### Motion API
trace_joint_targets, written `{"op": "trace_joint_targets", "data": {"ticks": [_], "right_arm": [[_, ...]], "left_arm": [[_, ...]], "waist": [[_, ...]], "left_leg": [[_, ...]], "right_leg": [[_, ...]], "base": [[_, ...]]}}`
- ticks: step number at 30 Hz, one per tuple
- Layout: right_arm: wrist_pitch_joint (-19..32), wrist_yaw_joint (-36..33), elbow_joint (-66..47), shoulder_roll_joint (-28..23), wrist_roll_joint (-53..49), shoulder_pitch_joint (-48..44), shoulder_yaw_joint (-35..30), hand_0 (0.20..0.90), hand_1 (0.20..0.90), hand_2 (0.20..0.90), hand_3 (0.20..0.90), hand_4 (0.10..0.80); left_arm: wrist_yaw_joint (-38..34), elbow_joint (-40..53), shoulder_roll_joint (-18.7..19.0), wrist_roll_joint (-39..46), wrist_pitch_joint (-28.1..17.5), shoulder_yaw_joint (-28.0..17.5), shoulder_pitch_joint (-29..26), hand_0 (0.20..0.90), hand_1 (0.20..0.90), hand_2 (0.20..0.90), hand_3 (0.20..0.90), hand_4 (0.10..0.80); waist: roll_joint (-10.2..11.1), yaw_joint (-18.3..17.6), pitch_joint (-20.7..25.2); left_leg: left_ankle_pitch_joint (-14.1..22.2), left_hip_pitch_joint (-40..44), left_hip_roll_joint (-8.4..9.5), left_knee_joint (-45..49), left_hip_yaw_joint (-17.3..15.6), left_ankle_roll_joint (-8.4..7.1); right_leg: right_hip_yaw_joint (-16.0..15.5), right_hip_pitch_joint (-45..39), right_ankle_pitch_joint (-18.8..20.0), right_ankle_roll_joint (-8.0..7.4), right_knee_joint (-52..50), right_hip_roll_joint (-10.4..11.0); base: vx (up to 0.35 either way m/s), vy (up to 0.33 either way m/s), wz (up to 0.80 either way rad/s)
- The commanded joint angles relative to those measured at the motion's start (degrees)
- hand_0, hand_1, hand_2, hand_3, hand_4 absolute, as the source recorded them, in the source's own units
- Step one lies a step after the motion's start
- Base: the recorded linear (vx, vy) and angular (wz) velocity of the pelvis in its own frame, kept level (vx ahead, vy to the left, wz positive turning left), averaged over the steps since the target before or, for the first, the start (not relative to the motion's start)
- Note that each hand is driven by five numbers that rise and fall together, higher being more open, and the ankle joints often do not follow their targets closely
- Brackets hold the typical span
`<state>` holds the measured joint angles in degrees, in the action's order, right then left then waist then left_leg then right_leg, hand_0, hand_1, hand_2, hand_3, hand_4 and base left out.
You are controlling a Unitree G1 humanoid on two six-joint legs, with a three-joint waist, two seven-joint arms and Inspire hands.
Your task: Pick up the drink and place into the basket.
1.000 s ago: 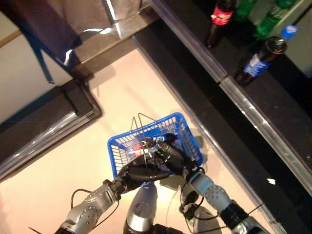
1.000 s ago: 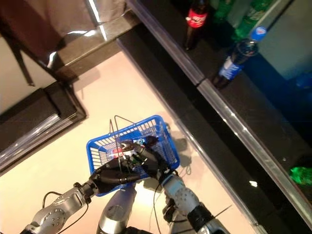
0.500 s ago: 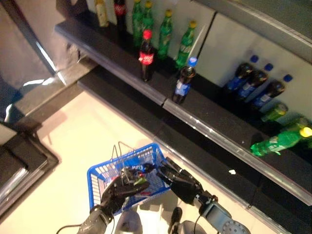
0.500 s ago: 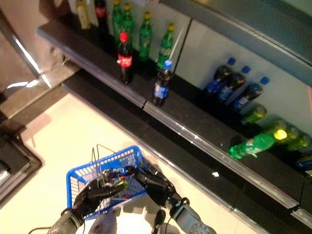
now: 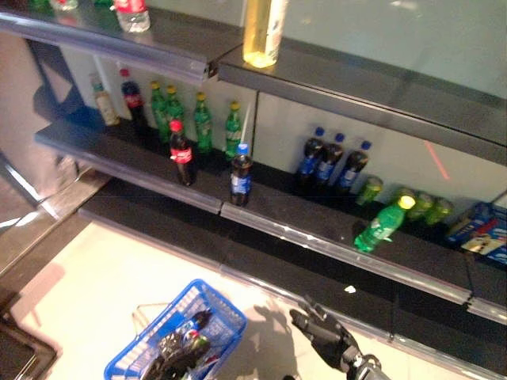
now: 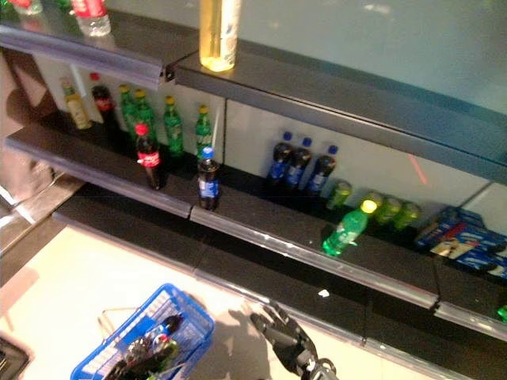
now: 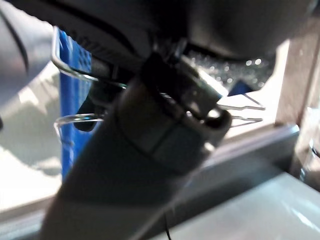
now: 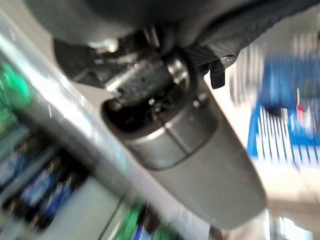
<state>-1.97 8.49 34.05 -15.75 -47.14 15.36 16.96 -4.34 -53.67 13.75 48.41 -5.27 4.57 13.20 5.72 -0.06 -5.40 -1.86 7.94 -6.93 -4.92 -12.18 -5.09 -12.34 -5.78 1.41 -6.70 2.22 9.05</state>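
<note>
The blue basket hangs low at the left, held by its wire handles in my left hand, which is shut on them. A dark drink with a blue label lies inside the basket, partly hidden by the hand. My right hand is open and empty, fingers spread, to the right of the basket and apart from it, in front of the lowest shelf edge. The basket also shows blurred in the right wrist view.
A long dark shelf holds a red-capped cola bottle, a blue-capped dark bottle, green bottles, dark bottles and a green bottle standing upright. An upper shelf bears a yellow bottle.
The camera has tilted up from the floor to the shelves. My right hand has come out of the basket to the right and is open and empty. The basket now hangs lower in view.
</note>
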Motion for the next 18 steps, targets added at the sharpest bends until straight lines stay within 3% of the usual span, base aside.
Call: {"op": "trace_joint_targets", "data": {"ticks": [1, 5, 12, 18], "right_arm": [[4.08, -4.41, 7.04, 2.16, 9.53, -4.93, -2.40, 0.900, 0.900, 0.900, 0.900, 0.800], [7.65, -11.13, 20.43, 2.92, 22.34, -8.00, -1.71, 0.900, 0.900, 0.900, 0.900, 0.800], [6.36, -7.22, 33.67, 4.38, 26.15, -9.19, -3.18, 0.900, 0.900, 0.900, 0.900, 0.800], [3.57, -5.91, 37.22, 4.34, 25.09, -9.73, -5.13, 0.900, 0.900, 0.900, 0.900, 0.800]], "left_arm": [[0.38, -0.76, -0.02, -3.19, -8.09, -1.76, -5.20, 0.300, 0.300, 0.300, 0.200, 0.100], [-1.07, -6.86, -1.30, -3.16, -8.39, -1.58, -7.87, 0.300, 0.300, 0.300, 0.200, 0.100], [1.05, -12.54, -2.50, -3.26, -9.66, -2.15, -9.77, 0.300, 0.300, 0.300, 0.200, 0.100], [2.03, -13.32, -2.76, -4.06, -10.38, -2.23, -10.22, 0.300, 0.300, 0.300, 0.200, 0.100]], "waist": [[-2.60, 1.47, 2.19], [-3.41, 1.86, 2.55], [-4.11, 2.15, 2.32], [-4.49, 2.55, 2.45]], "left_leg": [[-0.21, -0.97, 0.68, -0.08, -2.81, 1.20], [-0.05, -1.28, 0.29, -0.08, -2.43, 0.96], [-0.27, -2.33, -0.06, -0.08, -0.81, 0.33], [-0.25, -2.48, -0.29, -0.08, -0.75, 0.09]], "right_leg": [[-2.51, -0.05, 4.01, -4.78, -1.45, 5.32], [-2.50, -0.38, 3.47, -4.36, -0.40, 5.08], [-2.73, -0.69, 2.71, -3.57, 0.30, 4.17], [-3.50, -0.94, 2.29, -3.24, 0.34, 4.04]], "base": [[0.010, -0.039, -0.36], [-0.011, -0.033, -0.29], [-0.021, -0.013, 0.05], [-0.010, -0.001, 0.06]]}}
